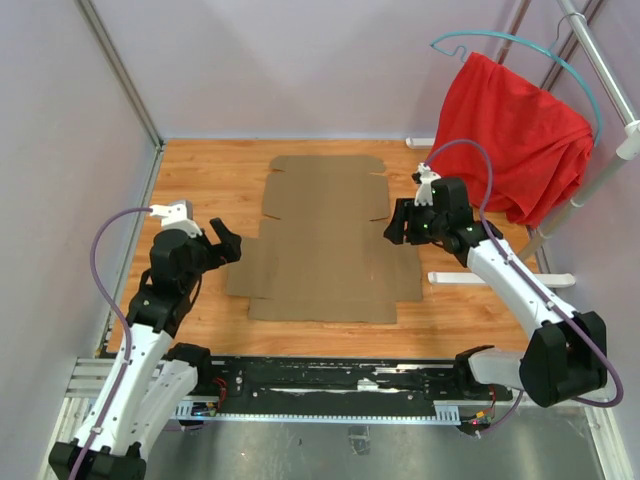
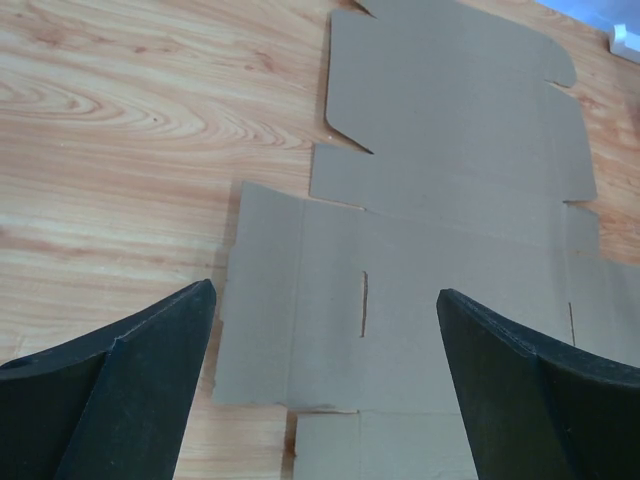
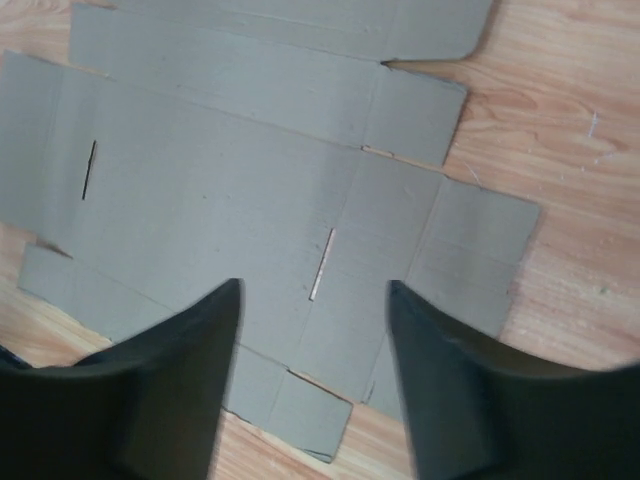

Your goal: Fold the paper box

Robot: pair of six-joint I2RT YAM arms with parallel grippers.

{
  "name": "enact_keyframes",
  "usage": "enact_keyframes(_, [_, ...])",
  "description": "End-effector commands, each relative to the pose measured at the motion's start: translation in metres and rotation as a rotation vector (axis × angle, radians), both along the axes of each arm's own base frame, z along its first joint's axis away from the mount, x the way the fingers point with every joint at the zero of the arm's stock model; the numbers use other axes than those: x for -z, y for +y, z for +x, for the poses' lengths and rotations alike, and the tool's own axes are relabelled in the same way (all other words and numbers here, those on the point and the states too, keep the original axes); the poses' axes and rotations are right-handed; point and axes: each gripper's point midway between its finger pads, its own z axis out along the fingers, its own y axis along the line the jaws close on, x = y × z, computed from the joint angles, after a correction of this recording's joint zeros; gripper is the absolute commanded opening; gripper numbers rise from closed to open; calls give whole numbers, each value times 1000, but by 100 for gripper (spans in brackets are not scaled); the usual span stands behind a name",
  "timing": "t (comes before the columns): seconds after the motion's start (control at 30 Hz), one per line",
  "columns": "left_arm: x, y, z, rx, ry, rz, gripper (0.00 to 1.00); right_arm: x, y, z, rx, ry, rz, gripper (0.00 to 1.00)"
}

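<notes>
The paper box [image 1: 325,240] is a flat brown cardboard sheet with flaps and slots, lying unfolded on the wooden table. It also shows in the left wrist view [image 2: 450,180] and the right wrist view [image 3: 220,150]. My left gripper [image 1: 225,243] hovers at the sheet's left edge, open and empty, with its jaws wide apart [image 2: 325,290]. My right gripper [image 1: 398,228] hovers over the sheet's right edge, open and empty [image 3: 315,285]. Neither gripper touches the cardboard.
A red cloth [image 1: 520,135] hangs on a teal hanger from a metal rack [image 1: 600,70] at the back right. A white bar [image 1: 500,279] lies on the table right of the sheet. Walls close the left and back sides. The arms' base rail [image 1: 330,385] runs along the near edge.
</notes>
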Motion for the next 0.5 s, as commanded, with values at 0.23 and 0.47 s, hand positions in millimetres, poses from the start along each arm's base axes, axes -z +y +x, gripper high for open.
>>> enact_keyframes(0.23, [-14, -8, 0, 46, -43, -13, 43, 13, -57, 7, 222, 51, -208, 98])
enact_keyframes(0.47, [-21, -72, 19, 246, -40, -327, 39, 53, -98, 5, 375, 223, -245, 98])
